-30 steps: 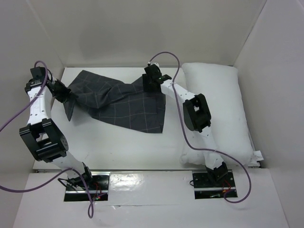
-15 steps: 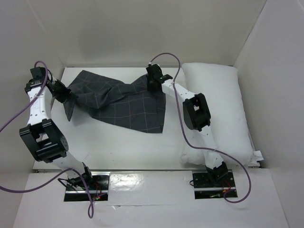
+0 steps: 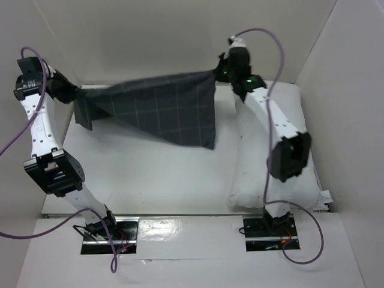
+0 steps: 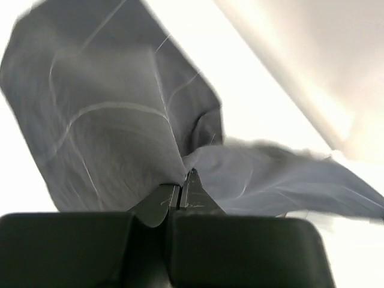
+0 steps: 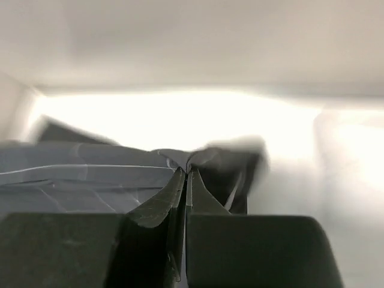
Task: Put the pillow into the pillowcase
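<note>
Top external view, from the near edge: the plump white pillow lies lengthwise along the right side of the tabletop. It has a small tag at its near right corner, and the right arm reaches over it. Farther back, the pillowcase is held up between the two arms, spread as a dark charcoal sheet with a thin pale grid. Its top edge runs nearly straight, and its lower right corner droops to a point just beside the pillow. The left fingers are pressed together on its left end, where the cloth bunches. The right fingers pinch its upper right corner above the pillow's far end. Both wrist views show the tips closed tight on gathered grey cloth.
</note>
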Tool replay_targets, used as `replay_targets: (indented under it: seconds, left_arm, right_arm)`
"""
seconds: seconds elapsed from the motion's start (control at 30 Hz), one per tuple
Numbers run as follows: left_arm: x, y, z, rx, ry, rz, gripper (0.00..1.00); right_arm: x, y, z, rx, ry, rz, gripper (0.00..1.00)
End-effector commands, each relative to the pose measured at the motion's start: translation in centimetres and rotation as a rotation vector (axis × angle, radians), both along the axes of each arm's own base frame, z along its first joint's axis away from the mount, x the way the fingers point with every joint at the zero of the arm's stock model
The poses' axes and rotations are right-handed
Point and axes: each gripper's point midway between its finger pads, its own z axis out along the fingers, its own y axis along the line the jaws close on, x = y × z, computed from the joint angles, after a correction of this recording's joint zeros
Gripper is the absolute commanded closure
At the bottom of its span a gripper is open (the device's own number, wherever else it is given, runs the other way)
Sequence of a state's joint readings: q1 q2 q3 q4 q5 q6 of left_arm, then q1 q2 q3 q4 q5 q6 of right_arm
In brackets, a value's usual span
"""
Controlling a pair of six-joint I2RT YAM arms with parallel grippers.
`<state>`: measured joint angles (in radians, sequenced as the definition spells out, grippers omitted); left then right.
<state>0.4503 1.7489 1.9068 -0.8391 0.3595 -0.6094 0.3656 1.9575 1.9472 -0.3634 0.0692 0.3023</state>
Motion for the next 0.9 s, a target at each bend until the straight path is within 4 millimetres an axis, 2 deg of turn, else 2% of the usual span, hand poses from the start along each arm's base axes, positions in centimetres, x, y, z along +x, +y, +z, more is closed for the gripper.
replay_targets:
  seconds: [0.0,0.03,0.1,0.13,0.17,0.2,0.23,0.3,0.33,0.37,0.4,0.43,0.47,0.5,0.57,0.6,0.63,0.67,0.7,0.77,0.8,0.83,0.87]
  left_arm:
    - [-0.1,0.6,2.6,-0.001,-0.040,0.023,1.00]
    - [-0.1,0.6,2.6,-0.001,-0.040,0.023,1.00]
    - [-0.7,1.0,2.9,0.006,-0.042,0.041,1.00]
    - [-1.1,1.0,1.7,-0.001,-0.010,0.049,1.00]
    - [-1.6,1.4,1.1,-0.002,0.005,0.066,1.00]
    - [-2.5,1.4,0.1,-0.013,0.027,0.077,1.00]
    - [-2.9,1.4,-0.4,-0.009,0.036,0.085,1.00]
    - [-3.8,1.6,-1.5,-0.007,0.055,0.105,1.00]
    - [-4.6,1.5,-2.5,-0.002,0.075,0.118,1.00]
    - [-5.0,1.3,-3.0,-0.001,0.086,0.112,1.00]
    - [-5.5,1.7,-3.4,0.003,0.099,0.130,1.00]
    - [-6.3,1.6,-4.2,0.014,0.121,0.134,1.00]
    - [-6.7,1.6,-4.5,0.017,0.132,0.142,1.00]
    - [-7.0,1.4,-4.7,0.023,0.135,0.135,0.89]
    - [-7.6,1.4,-4.7,0.022,0.133,0.133,0.50]
    - [-7.8,1.3,-4.1,0.031,0.117,0.134,0.34]
    - [-7.6,1.1,-3.9,0.024,0.103,0.123,0.20]
    - [-7.7,0.8,-3.5,0.021,0.091,0.114,0.10]
    - [-7.6,0.9,-3.1,0.025,0.082,0.115,0.09]
    - [-7.3,-0.1,-3.0,0.011,0.071,0.073,0.09]
    - [-7.2,-0.5,-3.0,0.028,0.070,0.046,0.11]
    - [-6.9,-0.9,-3.6,0.034,0.079,0.022,0.11]
    - [-6.8,-1.6,-5.0,0.036,0.117,0.007,0.13]
  right_arm:
    - [-5.4,-3.3,16.1,0.128,-0.371,0.036,1.00]
    - [-6.3,-3.6,15.0,0.111,-0.351,0.059,1.00]
    - [-8.5,-3.8,15.1,0.098,-0.353,0.096,1.00]
    - [-10.8,-3.7,14.6,0.105,-0.343,0.141,1.00]
    - [-12.2,-3.5,13.8,0.101,-0.331,0.182,1.00]
    - [-15.0,-3.4,14.8,0.107,-0.363,0.225,1.00]
    - [-16.1,-3.0,10.7,0.096,-0.283,0.255,1.00]
    - [-19.6,-1.6,7.4,0.094,-0.224,0.353,1.00]
    - [-22.2,-1.4,3.5,0.101,-0.147,0.380,1.00]
    - [-24.3,-0.3,1.6,0.114,-0.106,0.431,1.00]
    - [-25.9,0.1,-0.8,0.120,-0.049,0.450,1.00]
    - [-28.8,0.5,-5.1,0.135,0.051,0.459,1.00]
    - [-29.7,0.2,-6.9,0.151,0.098,0.445,1.00]
    - [-31.6,0.8,-9.0,0.143,0.162,0.458,0.95]
    - [-33.7,0.8,-12.2,0.153,0.265,0.428,0.71]
    - [-34.6,0.6,-13.0,0.116,0.292,0.409,0.45]
    - [-34.7,0.3,-13.5,0.098,0.304,0.382,0.38]
    - [-34.4,0.1,-13.3,0.069,0.305,0.352,0.34]
    - [-33.1,-0.4,-11.9,0.047,0.263,0.290,0.32]
    - [-31.8,-1.2,-11.8,-0.026,0.269,0.229,0.34]
    - [-30.4,-1.2,-10.1,-0.041,0.231,0.190,0.37]
    - [-29.3,-1.4,-9.8,-0.059,0.231,0.160,0.42]
    - [-28.0,-1.0,-11.2,-0.107,0.275,0.143,0.49]
